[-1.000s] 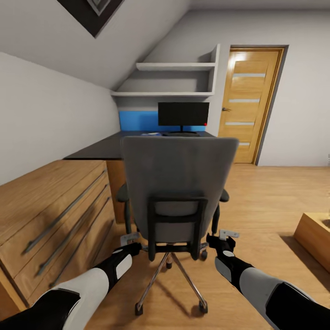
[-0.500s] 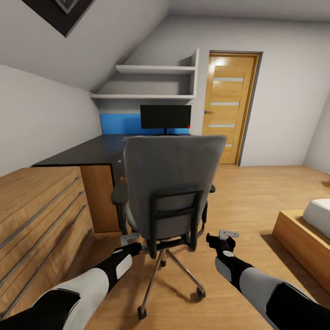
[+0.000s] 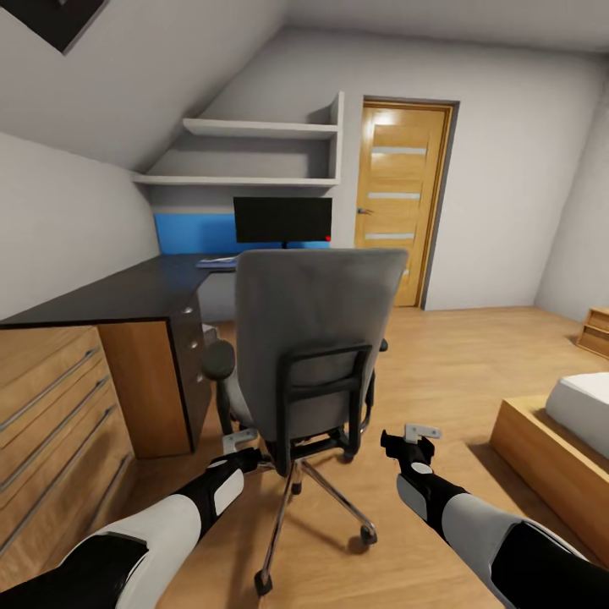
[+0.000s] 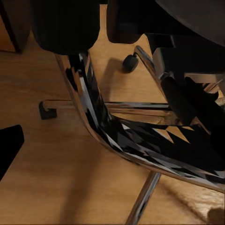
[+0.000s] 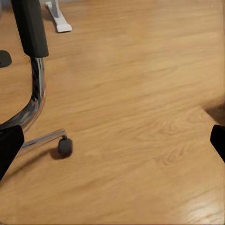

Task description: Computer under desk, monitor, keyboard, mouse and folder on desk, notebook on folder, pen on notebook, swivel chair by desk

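Head view: swivel chair (image 3: 317, 338) stands directly ahead, its back toward the robot, between the two arms. Left gripper (image 3: 241, 441) sits just beside the chair's left underside; right gripper (image 3: 416, 441) is apart from it, off its right side. Right wrist view shows the fingers spread, holding nothing; the left gripper's state I cannot tell. Desk (image 3: 127, 292) lies ahead-left, monitor (image 3: 282, 220) on it. The folder cannot be seen behind the backrest.

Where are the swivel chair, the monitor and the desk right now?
swivel chair (image 3: 317, 313), head view, middle of the grey backrest.
monitor (image 3: 282, 220), head view, centre of the dark screen.
desk (image 3: 127, 292), head view, bare dark top near its front corner.
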Motion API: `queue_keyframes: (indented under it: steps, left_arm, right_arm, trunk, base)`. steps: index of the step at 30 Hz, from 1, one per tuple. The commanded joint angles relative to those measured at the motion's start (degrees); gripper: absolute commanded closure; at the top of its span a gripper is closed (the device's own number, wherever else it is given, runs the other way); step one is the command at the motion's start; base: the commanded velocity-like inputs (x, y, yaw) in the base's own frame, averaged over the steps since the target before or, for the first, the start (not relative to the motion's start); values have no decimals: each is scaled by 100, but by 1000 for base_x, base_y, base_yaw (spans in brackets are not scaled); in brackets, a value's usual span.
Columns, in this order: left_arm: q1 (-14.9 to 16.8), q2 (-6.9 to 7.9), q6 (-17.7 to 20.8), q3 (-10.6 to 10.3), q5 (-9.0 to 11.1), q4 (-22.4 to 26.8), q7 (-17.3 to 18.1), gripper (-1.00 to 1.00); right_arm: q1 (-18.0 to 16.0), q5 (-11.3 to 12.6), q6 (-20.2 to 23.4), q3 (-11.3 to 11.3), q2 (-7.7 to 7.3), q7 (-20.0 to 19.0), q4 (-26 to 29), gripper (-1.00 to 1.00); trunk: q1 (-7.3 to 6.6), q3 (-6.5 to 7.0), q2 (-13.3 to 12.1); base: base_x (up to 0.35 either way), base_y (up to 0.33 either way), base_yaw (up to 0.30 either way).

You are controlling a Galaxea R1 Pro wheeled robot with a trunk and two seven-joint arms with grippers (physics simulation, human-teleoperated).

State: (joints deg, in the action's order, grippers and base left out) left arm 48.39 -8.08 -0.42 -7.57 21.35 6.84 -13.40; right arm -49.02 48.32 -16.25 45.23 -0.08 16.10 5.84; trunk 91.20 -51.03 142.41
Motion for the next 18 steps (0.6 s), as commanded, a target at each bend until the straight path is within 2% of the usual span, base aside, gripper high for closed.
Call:
queue_keyframes:
  steps: [1, 14, 18]
  left_arm:
    - [4, -1, -4, -78, 62, 1, -24, -100]
    - [4, -1, -2, -78, 62, 1, -51, -100]
    - [4, -1, -2, -78, 63, 1, -56, -100]
  right_arm:
    - [-3, 46, -11, 52, -1, 25, 5, -100]
    - [-3, 46, -24, 60, 13, 25, 5, -100]
    - [2, 46, -218, 57, 86, 25, 5, -100]
  trunk:
    - [2, -5, 2]
    - [2, -3, 2]
    - [2, -3, 2]
  base:
    - [321, -1, -22]
    - [326, 17, -1]
    - [328, 2, 144]
